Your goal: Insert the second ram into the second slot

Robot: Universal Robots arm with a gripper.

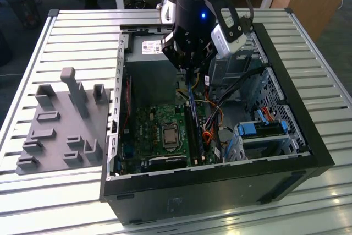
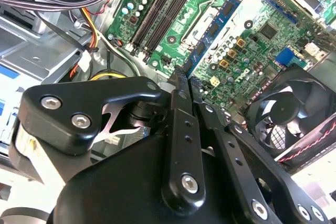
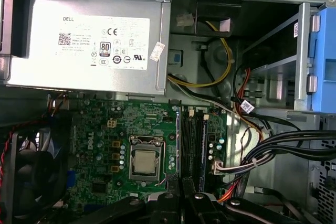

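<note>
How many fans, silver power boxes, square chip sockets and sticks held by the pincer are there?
Fan: 1
Silver power box: 1
Square chip socket: 1
Blue ram stick held in the pincer: 1
Total: 4

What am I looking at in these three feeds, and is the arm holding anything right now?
The exterior view shows one robot arm whose black gripper hangs over an open computer case lying on a slatted metal table. It is shut on the second ram, a thin blue stick pointing down toward the green motherboard. A grey fixture tray sits at the exterior view's left. Both wrist views ride on the arm and look into the case at the board and its fan.
</note>
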